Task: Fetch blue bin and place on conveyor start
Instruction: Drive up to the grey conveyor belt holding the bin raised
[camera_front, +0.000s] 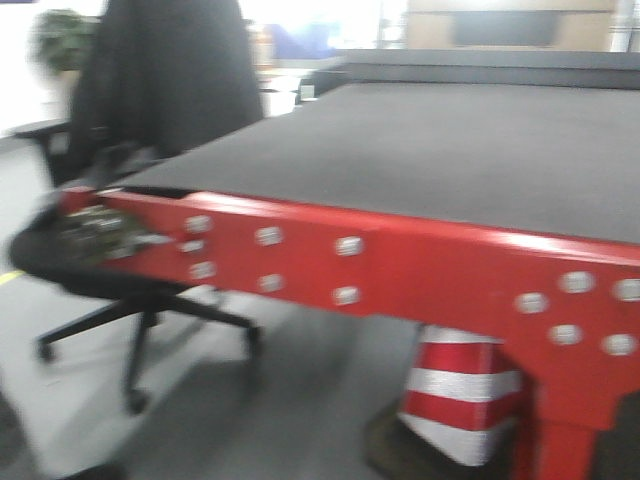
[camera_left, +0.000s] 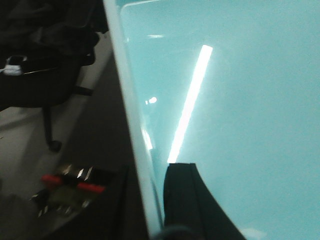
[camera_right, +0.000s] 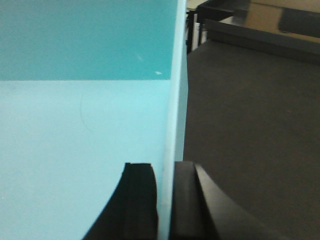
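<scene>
blue bin (camera_right: 75, 125) mouth-up, side wall in right gripper (camera_right: 164, 175)

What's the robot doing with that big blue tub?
The robot holds the blue bin with both arms. The right gripper pinches one wall of it, and the left gripper pinches another. The dark belt with its red edge is right in front, and it shows beside the bin in the right wrist view. Whether the bin rests on the belt yet can't be told.

Left of the conveyor start (camera_front: 450, 150), a chair (camera_front: 150, 90) — cone (camera_front: 460, 395) beneath.
</scene>
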